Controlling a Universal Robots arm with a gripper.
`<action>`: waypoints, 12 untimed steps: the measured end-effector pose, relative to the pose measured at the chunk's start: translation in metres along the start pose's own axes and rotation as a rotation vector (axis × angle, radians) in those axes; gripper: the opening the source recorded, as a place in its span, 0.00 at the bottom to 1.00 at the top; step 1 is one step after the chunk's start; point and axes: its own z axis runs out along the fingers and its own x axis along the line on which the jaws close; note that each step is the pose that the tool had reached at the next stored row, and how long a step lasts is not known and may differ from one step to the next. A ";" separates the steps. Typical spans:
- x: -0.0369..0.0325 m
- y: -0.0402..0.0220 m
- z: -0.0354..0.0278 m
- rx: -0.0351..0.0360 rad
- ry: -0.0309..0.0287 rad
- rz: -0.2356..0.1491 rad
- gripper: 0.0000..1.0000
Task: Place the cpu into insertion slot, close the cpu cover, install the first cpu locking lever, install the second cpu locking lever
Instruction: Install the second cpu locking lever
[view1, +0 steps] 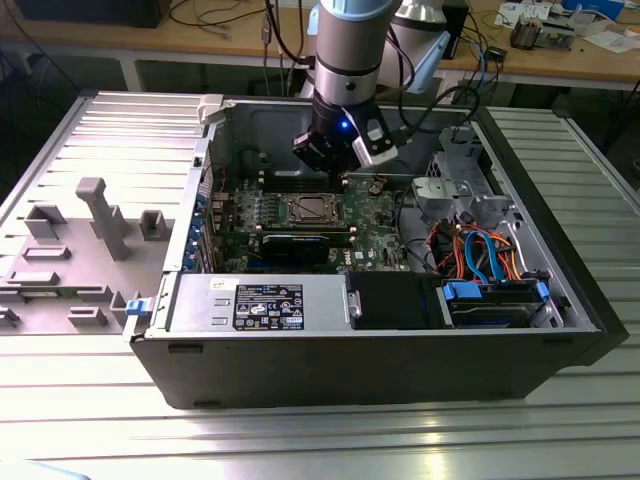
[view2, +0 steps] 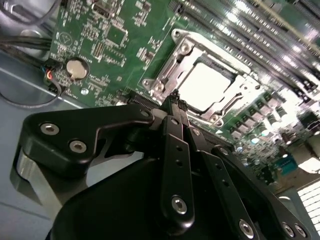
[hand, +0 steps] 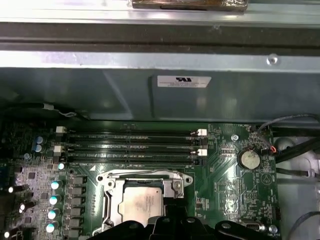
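The cpu (hand: 142, 202) lies flat in the insertion slot (view1: 297, 200) on the green board, its silvery top showing bright in the second wrist view (view2: 202, 85). The cpu cover (hand: 116, 187) lies down around it as a metal frame (view2: 240, 92). A thin locking lever (hand: 145, 174) runs along one edge of the frame; I cannot tell whether it is latched. My gripper (view2: 175, 97) hangs just above the board beside the socket, its black fingers shut together with nothing between them. In the exterior view the gripper (view1: 335, 170) hovers over the back of the socket.
Long memory slots (hand: 130, 147) lie between the socket and the case wall (hand: 150, 95). A coin battery (hand: 248, 159) sits to one side. A black card (view1: 297, 243), the power supply (view1: 260, 305) and coloured cables (view1: 480, 250) crowd the case front. Grey fixtures (view1: 95, 215) stand on the exterior view's left.
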 end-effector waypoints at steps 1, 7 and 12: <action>0.0000 -0.0014 0.0000 0.0000 0.0001 -0.001 0.11; 0.0002 -0.0080 0.0001 0.0000 0.0006 -0.004 0.11; 0.0003 -0.0125 0.0000 -0.0001 0.0011 -0.007 0.11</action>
